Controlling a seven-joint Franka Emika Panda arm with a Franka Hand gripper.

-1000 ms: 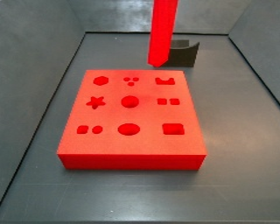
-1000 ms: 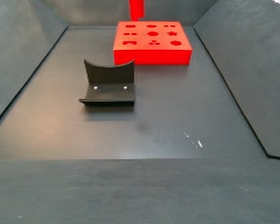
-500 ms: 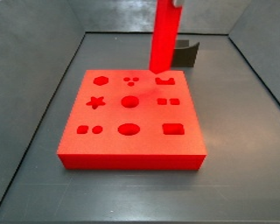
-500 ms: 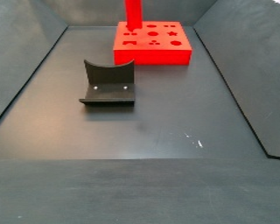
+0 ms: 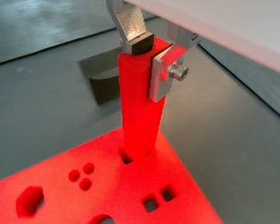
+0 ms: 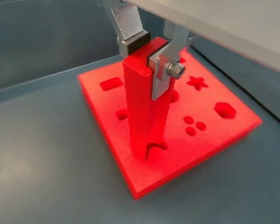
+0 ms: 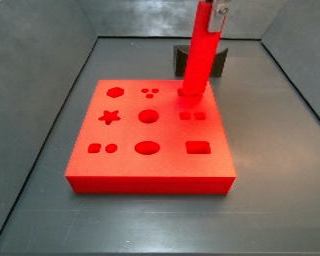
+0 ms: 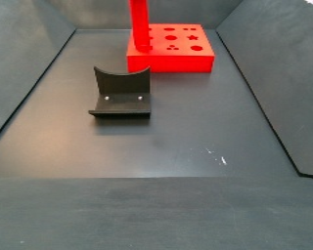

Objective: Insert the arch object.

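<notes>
The two-finger parallel-jaw gripper (image 5: 146, 52) is seen from close above in both wrist views (image 6: 150, 52), pointed straight down. Its flat silver finger plates (image 5: 130, 26) are pressed against opposite faces of the top end of the long, slender, bright red smooth bar (image 5: 140, 105), which is held upright between them. A silver plate with a screw (image 6: 168, 70) is laid flat against one face. In a side view only a small part of the gripper (image 7: 219, 10) is caught at the frame's upper edge.
</notes>
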